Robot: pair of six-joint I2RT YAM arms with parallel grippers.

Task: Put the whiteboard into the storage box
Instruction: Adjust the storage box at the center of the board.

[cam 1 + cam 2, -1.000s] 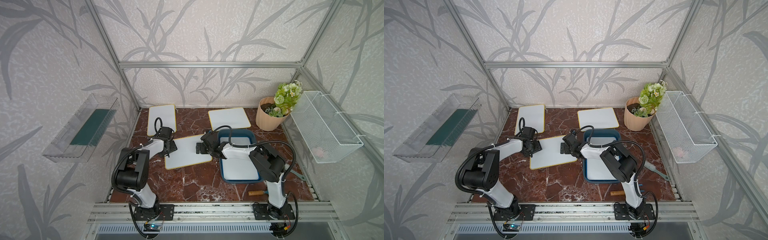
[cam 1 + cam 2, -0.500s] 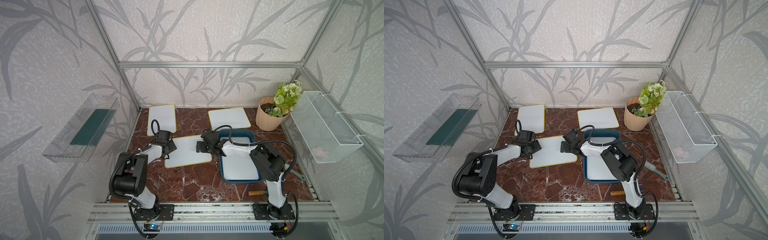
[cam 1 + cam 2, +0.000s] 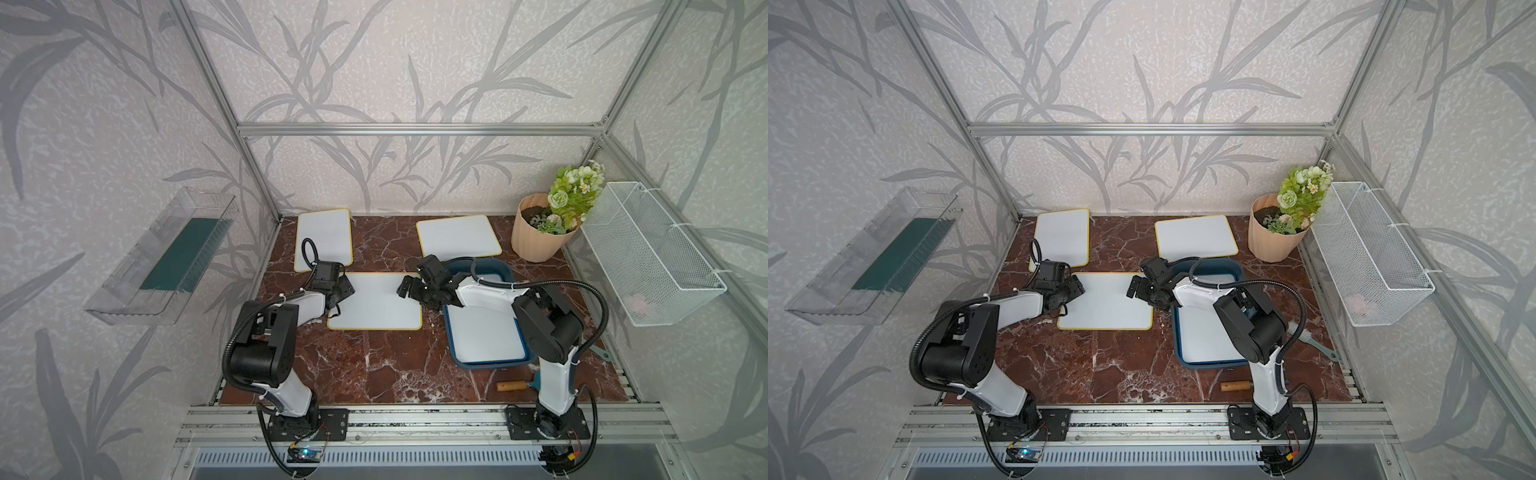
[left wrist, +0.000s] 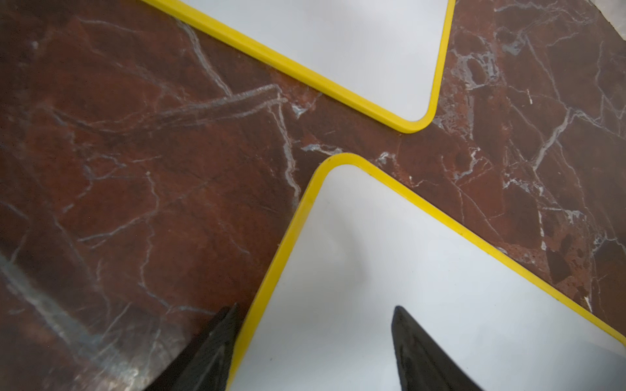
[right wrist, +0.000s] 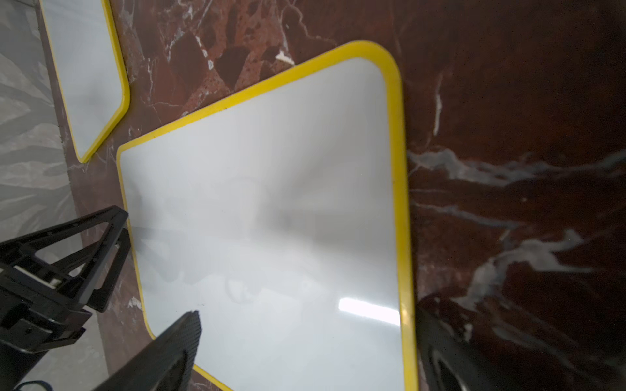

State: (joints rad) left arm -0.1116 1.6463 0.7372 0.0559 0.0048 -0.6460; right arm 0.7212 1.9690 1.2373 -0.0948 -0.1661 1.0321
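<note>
Both jaw pairs stand released, gripping nothing. The left gripper (image 4: 315,308) straddles the yellow rim at the whiteboard's (image 3: 376,303) 9 o'clock edge. The right gripper (image 5: 306,311) straddles its 3 o'clock edge. Whether any fingertip touches it I cannot tell. The whiteboard lies flat on the table (image 3: 374,365), outside the storage box (image 3: 504,271) at its 3 o'clock, which the right arm (image 3: 486,291) partly hides.

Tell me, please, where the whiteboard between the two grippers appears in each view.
Top view: whiteboard at picture centre.
Top view: centre again.
Left wrist: lower right.
Right wrist: fills the middle.
Shared landmark: the back-left whiteboard, its corner close by.
</note>
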